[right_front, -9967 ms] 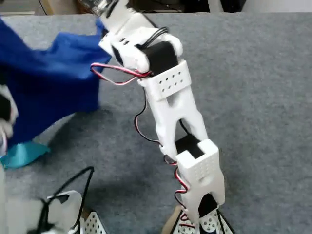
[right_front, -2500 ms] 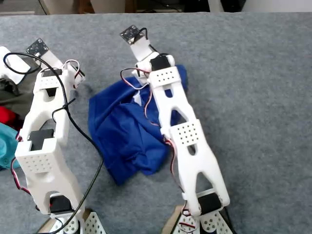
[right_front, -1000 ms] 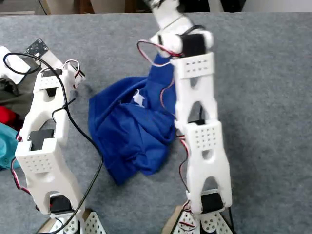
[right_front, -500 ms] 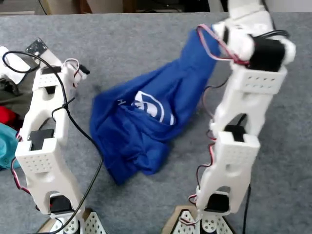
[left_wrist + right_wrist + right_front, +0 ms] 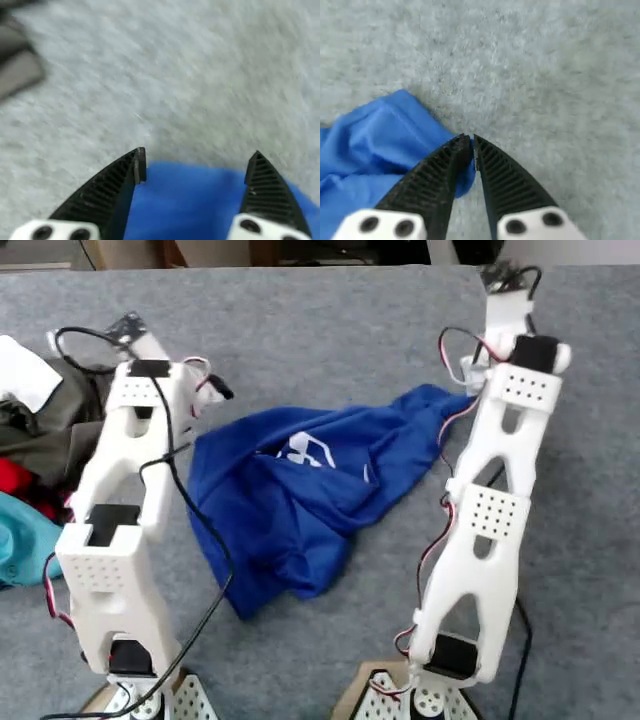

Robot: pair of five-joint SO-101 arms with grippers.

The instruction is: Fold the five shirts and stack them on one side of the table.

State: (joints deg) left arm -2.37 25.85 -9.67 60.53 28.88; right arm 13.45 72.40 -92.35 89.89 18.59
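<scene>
Two grippers bear on one garment. The right gripper [image 5: 471,139] has its jaws drawn together to a sliver, and a fold at the corner of the blue shirt [image 5: 300,500] appears caught between them. That corner is the shirt's far tip on the right arm's side. The cloth runs out to it in a long taut tongue, so the hold looks meant to pull the bunched fabric flat before any fold is tried.

The left gripper [image 5: 197,157] has its jaws spread wide. It hangs just above the shirt's opposite edge with blue cloth between and below the two fingers and nothing pinched. That placement suggests it is lined up to take a second corner, so the shirt can be stretched between both arms.

The blue shirt lies crumpled on the grey table [image 5: 330,320] between the two arms. Its printed white mark faces up near the middle, and its near part is heaped in thick creases, not yet folded.

Beyond the shirt, past the left arm, lies a heap of other garments [image 5: 30,440] in dark, red, teal and white, loose and unstacked
</scene>
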